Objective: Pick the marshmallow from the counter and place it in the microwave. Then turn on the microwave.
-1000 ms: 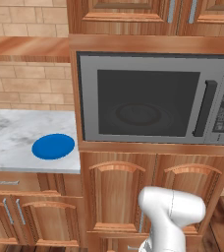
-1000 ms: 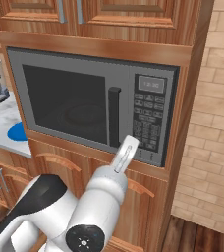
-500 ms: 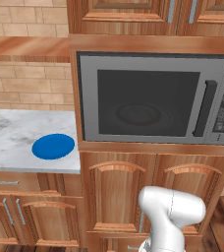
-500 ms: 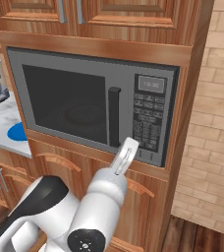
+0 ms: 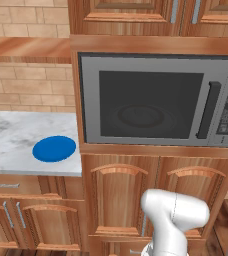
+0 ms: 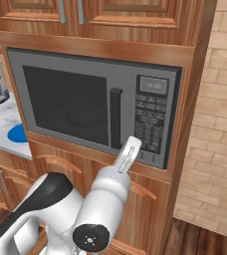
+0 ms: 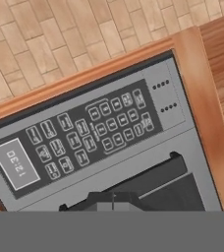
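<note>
Even, bright, diffuse rendered lighting throughout, no glare, faint soft shading under the cabinets, dark microwave (image 5: 156, 100) glass barely reflective, mild low-resolution softness blurring keypad (image 7: 92, 133) legends.

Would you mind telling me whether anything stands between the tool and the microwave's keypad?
Nothing visible does. The shut tool faces the microwave with open space before the keypad; the black handle stands to one side of the keypad.

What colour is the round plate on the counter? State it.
Solid bright blue. The plate shows best in the left base view, lying on the marble counter.
</note>
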